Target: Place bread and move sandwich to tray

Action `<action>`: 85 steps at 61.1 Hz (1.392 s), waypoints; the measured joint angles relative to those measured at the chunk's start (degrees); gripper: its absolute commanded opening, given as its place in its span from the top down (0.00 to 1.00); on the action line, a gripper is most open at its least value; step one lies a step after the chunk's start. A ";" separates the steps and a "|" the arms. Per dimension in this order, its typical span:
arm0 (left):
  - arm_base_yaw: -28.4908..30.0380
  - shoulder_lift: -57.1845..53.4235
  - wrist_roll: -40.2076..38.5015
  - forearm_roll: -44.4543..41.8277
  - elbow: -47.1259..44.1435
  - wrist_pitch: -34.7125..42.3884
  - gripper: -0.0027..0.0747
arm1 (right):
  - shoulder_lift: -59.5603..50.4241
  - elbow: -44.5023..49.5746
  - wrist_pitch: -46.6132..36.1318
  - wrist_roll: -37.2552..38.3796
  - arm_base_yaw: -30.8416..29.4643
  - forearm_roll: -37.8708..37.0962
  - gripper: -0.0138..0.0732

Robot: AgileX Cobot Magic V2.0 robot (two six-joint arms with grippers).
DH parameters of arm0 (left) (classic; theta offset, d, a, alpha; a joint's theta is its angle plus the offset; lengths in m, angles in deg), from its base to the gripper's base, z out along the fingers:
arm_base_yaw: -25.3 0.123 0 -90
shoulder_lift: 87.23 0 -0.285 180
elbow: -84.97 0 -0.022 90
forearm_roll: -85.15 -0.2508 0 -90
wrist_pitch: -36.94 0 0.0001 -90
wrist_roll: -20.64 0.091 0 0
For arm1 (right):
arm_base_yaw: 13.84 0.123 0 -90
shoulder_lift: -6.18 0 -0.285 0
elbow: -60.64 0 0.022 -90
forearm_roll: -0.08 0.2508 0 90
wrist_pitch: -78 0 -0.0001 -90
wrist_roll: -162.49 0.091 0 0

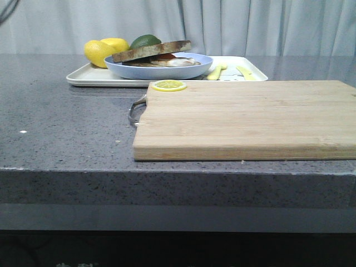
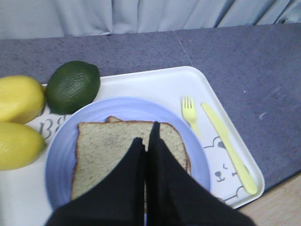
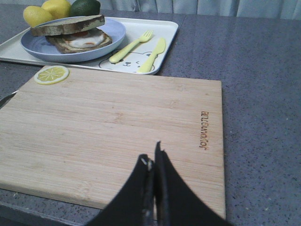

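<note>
The place looks like a staged kitchen set in a robot lab, not a real home kitchen. The desk [image 1: 67, 128] has a grey speckled stone-like top, and a plain pale curtain [image 1: 250, 25] hangs right behind it as a backdrop. A wooden cutting board [image 1: 250, 117] lies on the desk. Just behind the board stands a cream tray [image 2: 155, 82] printed with a cartoon bear, and it carries a blue plate [image 2: 127, 110] with a sandwich [image 3: 75, 35], a yellow plastic fork [image 2: 190, 113] and knife [image 2: 228, 146], two lemons [image 2: 19, 99] and an avocado [image 2: 73, 86] that look like toy food.
</note>
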 measured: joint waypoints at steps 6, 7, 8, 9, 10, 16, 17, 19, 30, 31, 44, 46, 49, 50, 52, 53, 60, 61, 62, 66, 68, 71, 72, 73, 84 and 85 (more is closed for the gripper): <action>-1.61 -7.46 -0.13 -8.09 -12.35 0.10 0.99 | 0.00 0.00 0.00 0.00 0.00 0.00 0.91; -1.74 -8.45 -0.27 -8.92 -14.19 0.10 0.99 | 0.00 0.00 0.00 0.00 0.00 0.00 0.91; -1.84 -9.93 -0.41 -10.13 -17.00 0.10 0.99 | 0.00 0.00 0.00 0.00 0.00 0.00 0.91; -1.99 -10.88 -0.62 -10.84 -18.88 0.10 0.99 | 0.00 0.00 0.00 0.00 0.00 0.00 0.91; -1.97 -12.29 -0.79 -11.47 -20.74 0.10 0.99 | 0.00 0.00 0.00 0.00 0.00 0.00 0.91; -2.05 -19.03 -3.11 -16.21 -33.99 0.10 0.99 | 0.00 0.00 0.00 0.00 0.00 0.04 0.91; -2.05 -19.89 -3.55 -16.94 -36.54 0.10 0.99 | 0.00 0.00 0.00 0.00 0.00 0.04 0.91; -2.05 -22.08 -4.66 -18.69 -40.67 0.24 0.99 | 0.00 0.00 0.00 0.00 0.00 0.04 0.91; -0.10 -34.11 -8.96 -23.98 -60.00 6.04 0.99 | 0.00 0.00 0.11 0.00 0.00 0.04 0.91; 0.10 -35.65 -9.09 -24.00 -61.44 6.66 0.99 | 0.00 0.00 0.11 0.00 0.00 0.04 0.91; 1.33 -50.91 -10.52 -24.72 -82.05 16.45 0.99 | 0.00 0.00 0.21 0.00 0.00 0.04 0.91; 1.33 -53.56 -10.83 -24.72 -85.31 18.25 0.99 | 0.00 0.00 0.21 0.00 0.00 0.04 0.91; 1.33 -56.69 -11.39 -24.72 -89.15 20.44 0.99 | 0.00 0.00 0.21 0.00 0.00 0.04 0.91; 1.33 -57.76 -11.52 -24.72 -90.42 21.18 0.99 | 0.00 0.00 0.21 0.00 0.00 0.04 0.91; 1.33 -60.38 -11.86 -24.72 -92.90 22.68 0.99 | 0.00 0.00 0.21 0.00 0.00 0.04 0.91; 1.33 -61.96 -12.15 -24.72 -94.75 23.88 0.99 | 0.00 0.00 0.21 0.00 0.00 0.04 0.91; 1.33 -70.18 -13.19 -24.72 -104.20 30.26 0.99 | 0.00 0.00 0.21 0.00 0.00 0.13 0.91; 1.33 -71.90 -13.19 -24.72 -105.35 31.16 0.99 | 0.00 0.00 0.21 0.00 0.00 0.13 0.91; 1.33 -73.06 -13.31 -24.72 -106.49 32.00 0.99 | 0.00 0.00 0.21 0.00 0.00 0.13 0.91; 1.33 -77.77 -13.42 -24.72 -111.53 35.95 0.99 | 0.00 0.00 0.21 0.00 0.00 0.13 0.91; 1.33 -80.80 -13.42 -24.72 -114.22 38.03 0.99 | 0.00 0.00 0.21 0.00 0.00 0.13 0.91; 1.33 -85.17 -13.51 -24.61 -117.83 40.52 0.99 | 0.00 0.00 0.21 0.00 0.00 0.13 0.91; 1.33 -87.08 -13.51 -24.61 -118.80 41.13 0.99 | 0.00 0.00 0.21 0.00 0.00 0.13 0.91; 1.33 -88.33 -13.51 -24.61 -119.75 41.71 0.99 | 0.00 0.00 0.21 0.00 0.00 0.13 0.91; 1.33 -103.62 -13.53 -24.51 -129.35 44.34 0.99 | 0.00 0.00 0.21 0.00 0.00 0.13 0.91; 1.33 -105.26 -13.64 -24.51 -130.17 44.34 0.99 | 0.00 0.00 0.21 0.00 0.00 0.13 0.91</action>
